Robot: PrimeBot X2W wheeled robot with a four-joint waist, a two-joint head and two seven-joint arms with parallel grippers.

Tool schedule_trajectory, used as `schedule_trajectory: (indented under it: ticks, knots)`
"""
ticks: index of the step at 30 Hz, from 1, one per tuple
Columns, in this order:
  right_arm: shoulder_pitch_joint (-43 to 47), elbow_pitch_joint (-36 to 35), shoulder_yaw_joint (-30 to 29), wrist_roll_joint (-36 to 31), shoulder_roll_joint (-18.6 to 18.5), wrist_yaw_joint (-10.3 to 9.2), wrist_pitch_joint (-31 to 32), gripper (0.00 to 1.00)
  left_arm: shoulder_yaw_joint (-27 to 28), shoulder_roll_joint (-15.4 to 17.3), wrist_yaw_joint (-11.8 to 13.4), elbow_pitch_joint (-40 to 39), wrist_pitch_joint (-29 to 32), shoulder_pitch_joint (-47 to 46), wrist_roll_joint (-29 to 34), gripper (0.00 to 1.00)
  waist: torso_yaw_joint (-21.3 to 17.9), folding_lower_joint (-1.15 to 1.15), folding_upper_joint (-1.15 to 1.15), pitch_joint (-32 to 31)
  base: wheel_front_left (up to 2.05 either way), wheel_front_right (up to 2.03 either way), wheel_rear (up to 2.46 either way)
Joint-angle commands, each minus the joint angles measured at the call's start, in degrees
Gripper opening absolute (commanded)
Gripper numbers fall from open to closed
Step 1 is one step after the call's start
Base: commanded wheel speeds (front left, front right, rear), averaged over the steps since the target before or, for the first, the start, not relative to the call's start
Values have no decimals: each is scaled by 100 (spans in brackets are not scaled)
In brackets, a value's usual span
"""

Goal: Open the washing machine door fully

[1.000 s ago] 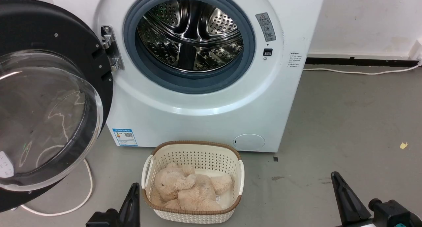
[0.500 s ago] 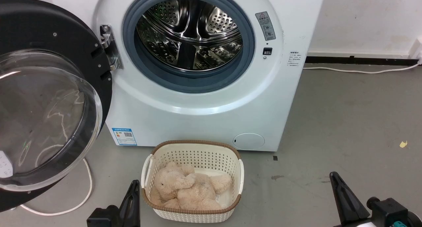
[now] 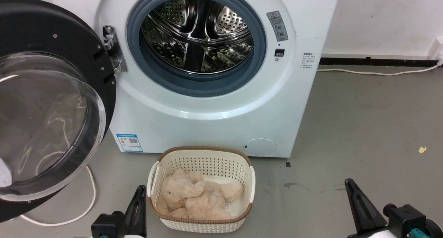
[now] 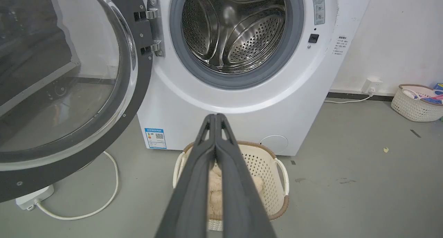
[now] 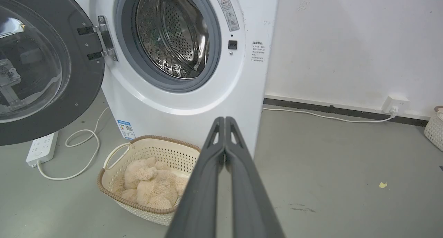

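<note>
The washing machine door, a black disc with a bulging clear glass bowl, stands swung wide to the left on its metal hinge; it also fills the left of the left wrist view and the right wrist view. The steel drum lies exposed. My left gripper sits low at the bottom left, beside the basket, fingers pressed together and holding nothing. At the bottom right my right gripper is likewise shut and empty, far from the door.
A cream basket holding a beige plush toy stands on the floor before the machine. A white cable and power strip lie under the door. Another basket sits by the right wall.
The whole head view has shifted slightly, so the camera moved. Door and basket stay put, and both grippers remain low and shut.
</note>
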Motion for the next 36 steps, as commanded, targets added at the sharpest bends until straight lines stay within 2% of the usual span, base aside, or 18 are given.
schedule_trajectory:
  ticks: [1,36]
  knots:
    - [-119,14,12,-48,6,1,22,0,62,-31,-62,-13,32,-95,76,0,-2,0,0,2,0,0,0]
    - [-346,36,52,-150,13,1,323,0,587,-386,-480,-40,407,-283,704,0,-71,0,0,66,0,0,0]
